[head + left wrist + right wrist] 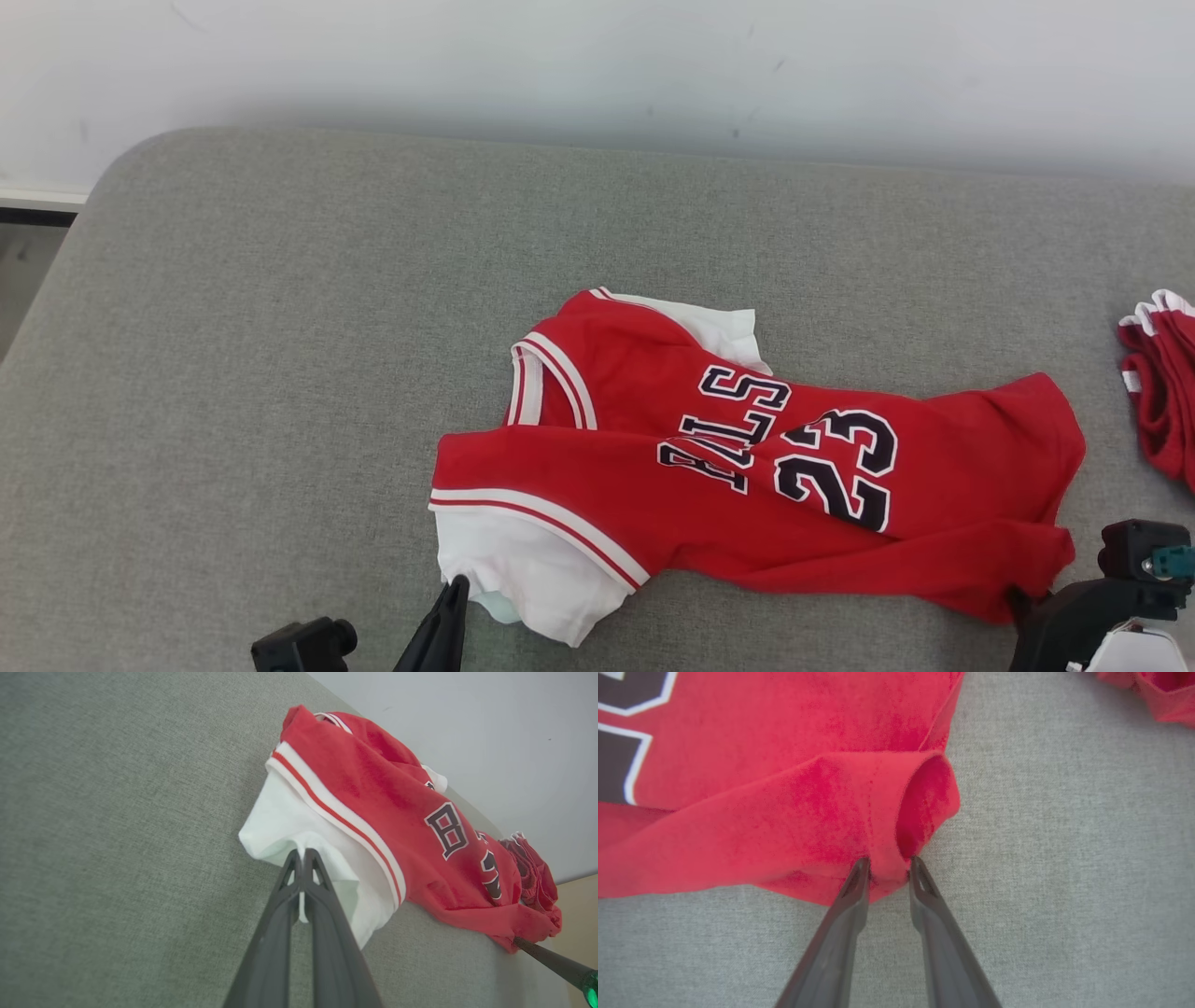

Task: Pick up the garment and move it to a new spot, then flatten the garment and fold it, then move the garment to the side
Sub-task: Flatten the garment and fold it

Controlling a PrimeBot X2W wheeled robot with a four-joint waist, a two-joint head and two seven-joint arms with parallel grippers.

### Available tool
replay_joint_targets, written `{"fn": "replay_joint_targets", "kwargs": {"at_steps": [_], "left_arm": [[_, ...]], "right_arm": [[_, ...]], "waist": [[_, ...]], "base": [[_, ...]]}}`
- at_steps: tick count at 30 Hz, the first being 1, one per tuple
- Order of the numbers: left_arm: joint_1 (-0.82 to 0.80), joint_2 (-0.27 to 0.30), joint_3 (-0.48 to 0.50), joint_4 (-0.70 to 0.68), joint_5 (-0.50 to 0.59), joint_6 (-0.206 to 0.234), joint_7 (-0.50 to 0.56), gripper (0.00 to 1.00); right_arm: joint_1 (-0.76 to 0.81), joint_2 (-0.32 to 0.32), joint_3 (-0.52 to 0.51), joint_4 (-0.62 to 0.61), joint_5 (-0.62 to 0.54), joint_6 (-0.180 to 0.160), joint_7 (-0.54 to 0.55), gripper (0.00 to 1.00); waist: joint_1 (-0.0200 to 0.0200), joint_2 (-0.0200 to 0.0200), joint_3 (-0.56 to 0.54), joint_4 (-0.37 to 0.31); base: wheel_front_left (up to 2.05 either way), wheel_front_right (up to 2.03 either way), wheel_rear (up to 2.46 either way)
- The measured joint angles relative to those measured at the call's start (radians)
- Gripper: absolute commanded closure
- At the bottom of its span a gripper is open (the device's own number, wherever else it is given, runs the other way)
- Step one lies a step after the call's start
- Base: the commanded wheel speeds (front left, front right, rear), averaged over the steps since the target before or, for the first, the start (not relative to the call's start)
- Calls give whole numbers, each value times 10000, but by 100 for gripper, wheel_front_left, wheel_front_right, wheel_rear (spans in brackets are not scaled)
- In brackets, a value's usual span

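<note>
The garment (747,467) is a red jersey with dark letters, the number 23 and white sleeves, lying crumpled on the grey padded surface (280,373). My left gripper (457,586) is at its near left corner. In the left wrist view this gripper (302,851) is shut on the edge of the white sleeve (280,826). My right gripper (1018,593) is at the near right corner of the jersey. In the right wrist view its fingers (889,863) pinch a rolled fold of the red hem (920,807), standing slightly apart around the cloth.
A second red piece of clothing (1162,383) lies bunched at the right edge of the surface, close to the jersey's far right corner. A white wall (597,65) runs behind. The surface ends in a rounded corner at the far left (121,168).
</note>
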Motion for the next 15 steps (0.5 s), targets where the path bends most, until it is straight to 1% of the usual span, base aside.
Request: {"fn": "replay_joint_targets", "kwargs": {"at_steps": [1,2,3,4,9,12,15], "left_arm": [[0,2,4,4,-4,0,-2,100],[0,2,6,8,-12,0,-2,100],[0,4,8,10,-12,0,-2,100],[-1,6,12,10,-12,0,-2,100],[-12,38,148,-94,-15,13,-151,100],[-53,150,280,-291,-12,61,-255,100],[-77,115,474,-694,-92,36,-399,100]], "right_arm": [[9,0,4,-109,10,0,-12,62],[15,0,27,-221,52,0,-31,73],[20,0,69,-334,96,0,-25,85],[43,0,136,-476,188,0,-17,100],[84,12,399,-1453,1133,0,104,100],[70,13,447,-1988,1398,0,205,100],[-24,13,351,-2431,1590,0,253,100]], "waist": [[0,0,-9,-11],[0,0,-18,-23],[0,0,-29,-36],[0,0,-41,-49],[0,0,-110,-106],[0,0,-154,-112],[0,0,-205,-92]], "base": [[0,0,0],[0,0,0],[0,0,0],[0,0,0],[0,0,0],[0,0,0],[0,0,0]]}}
